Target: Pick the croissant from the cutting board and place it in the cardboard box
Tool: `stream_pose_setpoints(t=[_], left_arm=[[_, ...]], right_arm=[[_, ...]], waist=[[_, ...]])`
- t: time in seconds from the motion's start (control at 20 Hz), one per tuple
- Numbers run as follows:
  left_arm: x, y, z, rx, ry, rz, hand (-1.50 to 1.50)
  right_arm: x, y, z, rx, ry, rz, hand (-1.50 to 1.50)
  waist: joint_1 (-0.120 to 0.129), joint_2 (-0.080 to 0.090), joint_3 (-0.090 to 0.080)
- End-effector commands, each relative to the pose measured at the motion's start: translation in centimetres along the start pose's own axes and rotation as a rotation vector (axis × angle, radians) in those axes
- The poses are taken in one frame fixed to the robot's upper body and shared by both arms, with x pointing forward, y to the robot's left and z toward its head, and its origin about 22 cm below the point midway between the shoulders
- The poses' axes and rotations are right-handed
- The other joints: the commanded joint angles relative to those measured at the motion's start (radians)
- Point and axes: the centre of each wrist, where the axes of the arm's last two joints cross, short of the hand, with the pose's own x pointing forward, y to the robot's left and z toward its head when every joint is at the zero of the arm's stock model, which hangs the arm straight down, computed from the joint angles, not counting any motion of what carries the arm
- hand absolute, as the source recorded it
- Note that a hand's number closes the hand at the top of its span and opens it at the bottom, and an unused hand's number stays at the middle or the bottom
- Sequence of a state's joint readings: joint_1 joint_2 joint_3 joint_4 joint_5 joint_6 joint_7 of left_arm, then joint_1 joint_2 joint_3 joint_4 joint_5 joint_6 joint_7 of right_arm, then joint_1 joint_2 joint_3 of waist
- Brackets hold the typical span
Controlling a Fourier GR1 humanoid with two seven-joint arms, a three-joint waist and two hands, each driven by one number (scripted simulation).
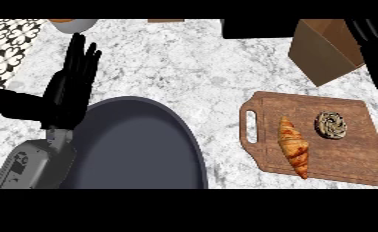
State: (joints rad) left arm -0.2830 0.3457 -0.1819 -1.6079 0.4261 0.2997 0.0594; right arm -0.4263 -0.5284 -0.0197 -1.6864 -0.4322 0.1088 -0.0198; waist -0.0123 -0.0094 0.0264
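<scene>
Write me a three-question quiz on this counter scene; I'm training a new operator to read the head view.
1. True or false: the croissant already lies in the cardboard box.
2. What shares the cutting board with the croissant? A) a round swirled pastry B) an apple C) a knife
3. Fill in: the left hand shows with straight fingers up, just beyond the big dark ____.

Key: 1 false, it lies on the board. 2 A, the swirled pastry beside it. 3 pan.
</scene>
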Motion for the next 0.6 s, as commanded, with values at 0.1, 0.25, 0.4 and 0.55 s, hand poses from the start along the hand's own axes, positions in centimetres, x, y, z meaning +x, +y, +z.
stream_pose_setpoints(t=[0.1,0.25,0.4,0.55], left_arm=[[-2.1,5.2,1.7,0.114,0.116,-0.328,0.00],[-2.8,11.3,3.2,0.237,0.193,-0.629,0.00],[-3.2,9.9,3.1,0.211,0.229,-0.548,0.00],[-3.7,11.7,4.0,0.272,0.279,-0.625,0.00]], right_arm=[[-3.5,0.2,3.4,0.145,0.268,0.060,-1.50],[-6.1,0.2,6.5,0.261,0.491,0.131,-1.50],[0.3,-1.3,3.7,0.603,0.396,0.745,-1.50],[-7.1,-2.2,11.6,0.518,0.484,0.465,-1.50]], waist=[[0.023,0.013,-0.025],[0.042,0.029,-0.023],[0.050,0.017,-0.032],[0.008,0.022,-0.018]])
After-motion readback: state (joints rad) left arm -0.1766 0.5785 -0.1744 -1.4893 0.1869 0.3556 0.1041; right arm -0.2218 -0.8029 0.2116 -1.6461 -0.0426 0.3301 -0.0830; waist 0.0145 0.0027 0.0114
